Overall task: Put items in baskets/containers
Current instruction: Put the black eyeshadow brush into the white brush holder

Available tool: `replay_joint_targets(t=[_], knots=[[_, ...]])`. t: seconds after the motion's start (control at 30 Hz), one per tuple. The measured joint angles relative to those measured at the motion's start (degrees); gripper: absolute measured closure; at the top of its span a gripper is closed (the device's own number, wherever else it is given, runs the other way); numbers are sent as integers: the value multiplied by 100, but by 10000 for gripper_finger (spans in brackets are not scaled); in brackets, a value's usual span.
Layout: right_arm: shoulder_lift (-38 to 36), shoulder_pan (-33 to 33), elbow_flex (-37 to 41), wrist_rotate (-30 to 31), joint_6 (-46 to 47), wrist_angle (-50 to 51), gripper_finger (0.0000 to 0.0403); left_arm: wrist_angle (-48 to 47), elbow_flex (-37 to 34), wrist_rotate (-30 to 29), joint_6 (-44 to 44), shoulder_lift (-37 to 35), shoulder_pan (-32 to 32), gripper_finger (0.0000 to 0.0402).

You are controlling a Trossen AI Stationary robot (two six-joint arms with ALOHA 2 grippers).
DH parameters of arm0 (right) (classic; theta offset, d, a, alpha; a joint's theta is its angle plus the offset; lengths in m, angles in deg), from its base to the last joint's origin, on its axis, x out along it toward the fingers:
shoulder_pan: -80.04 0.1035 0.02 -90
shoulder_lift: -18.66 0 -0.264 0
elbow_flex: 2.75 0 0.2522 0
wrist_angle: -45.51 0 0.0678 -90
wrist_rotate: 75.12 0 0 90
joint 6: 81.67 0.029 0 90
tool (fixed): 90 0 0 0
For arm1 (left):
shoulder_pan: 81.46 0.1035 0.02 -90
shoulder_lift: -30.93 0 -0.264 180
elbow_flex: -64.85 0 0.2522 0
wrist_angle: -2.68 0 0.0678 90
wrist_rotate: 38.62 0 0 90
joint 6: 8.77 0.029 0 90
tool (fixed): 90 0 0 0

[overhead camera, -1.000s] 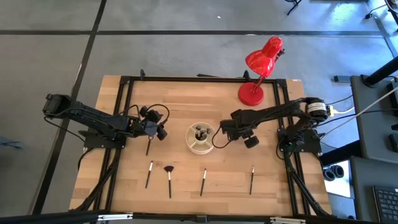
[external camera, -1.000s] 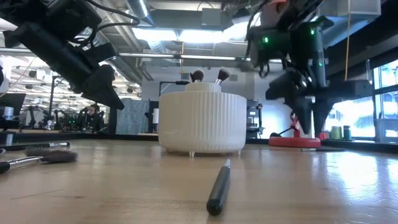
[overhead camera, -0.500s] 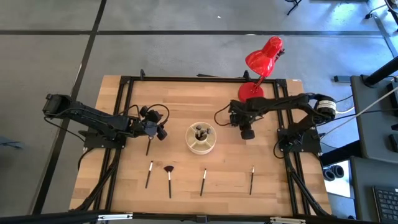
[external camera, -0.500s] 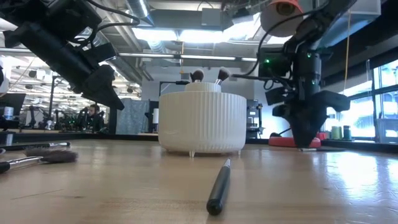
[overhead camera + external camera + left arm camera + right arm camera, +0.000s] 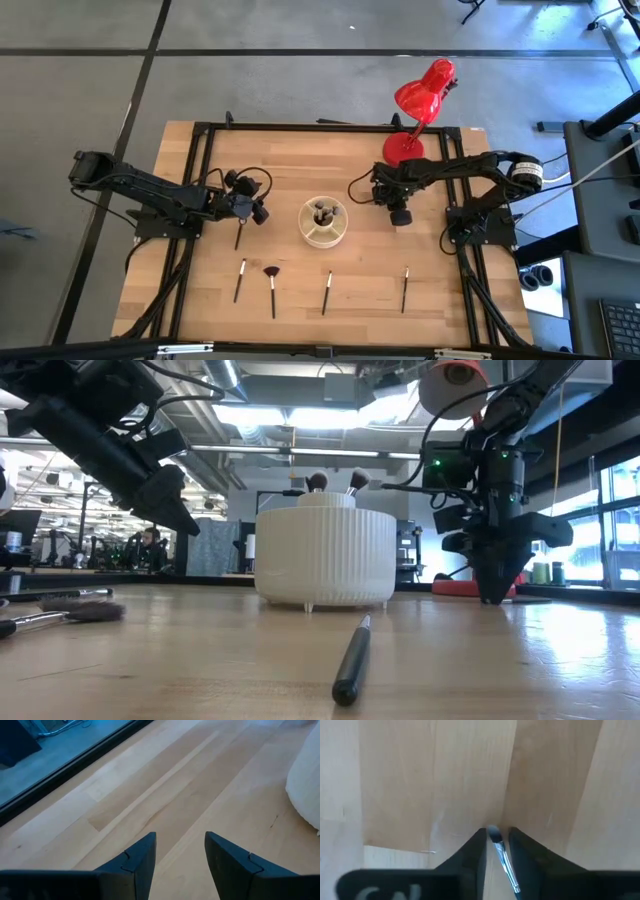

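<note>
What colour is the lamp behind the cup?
Red all over, base and shade; the lamp shows best in the high view, behind the cup.

- The small round cream plastic cup [image 5: 324, 221] stands mid-table, with brushes upright inside.
- Four thin dark-handled makeup brushes [image 5: 327, 292] lie in a row nearer the front edge.
- The red desk lamp [image 5: 405, 150] stands at the back right.
- The left gripper [image 5: 250, 208] is left of the cup, the right gripper [image 5: 399, 214] right of it.
</note>
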Motion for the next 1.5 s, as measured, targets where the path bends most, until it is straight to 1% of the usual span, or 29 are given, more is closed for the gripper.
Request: replay_joint_targets(t=[0.17, 0.2, 0.43, 0.5, 0.6, 0.67, 0.73, 0.83, 0.93, 1.03, 1.1, 1.2, 1.3, 1.4, 1.5], knots=[[0, 4, 39, -11, -67, -71, 385, -2, 0, 2, 0, 2, 0, 238], [1, 4, 38, -10, -35, -76, 392, 0, 0, 4, 0, 2, 0, 238], [0, 7, -209, 6, 1010, 16, 398, -2, 0, 13, 0, 1, 0, 238], [-69, 36, -447, 195, 1319, -84, 398, 0, 0, 24, 0, 2, -2, 238], [-362, 116, -815, 636, 1685, -203, 400, 0, 0, 74, -1, 0, -17, 238], [-599, 216, -954, 876, 2032, -737, 401, 0, 0, 83, 0, 1, -17, 238], [-955, 372, -965, 1066, 2270, -1569, 401, 0, 0, 82, 0, 2, -17, 238], [-1446, 642, -849, 1448, 2446, -3151, 401, 0, 0, 37, 2, 2, -17, 238], [-1798, 923, -546, 1751, 2539, -4851, 401, -1, 0, 39, 2, 2, -17, 238], [-1902, 1165, -135, 1729, 2713, -6527, 402, -2, 0, 39, 2, 2, -17, 238], [-1849, 1319, 121, 1701, 2892, -7251, 402, -2, 0, 39, 2, 0, -17, 238], [-1691, 1552, 414, 1685, 3208, -7993, 402, -2, 0, 39, 2, 2, -17, 238], [-1472, 1765, 565, 1505, 3471, -8568, 402, 0, 0, 39, -1, 2, -17, 238], [-1182, 1973, 581, 1458, 3588, -8914, 402, 5, 0, 15, -71, 1, -17, 238], [-903, 2156, 494, 1458, 3601, -9013, 402, 34, 0, 0, -131, 0, -17, 238]])
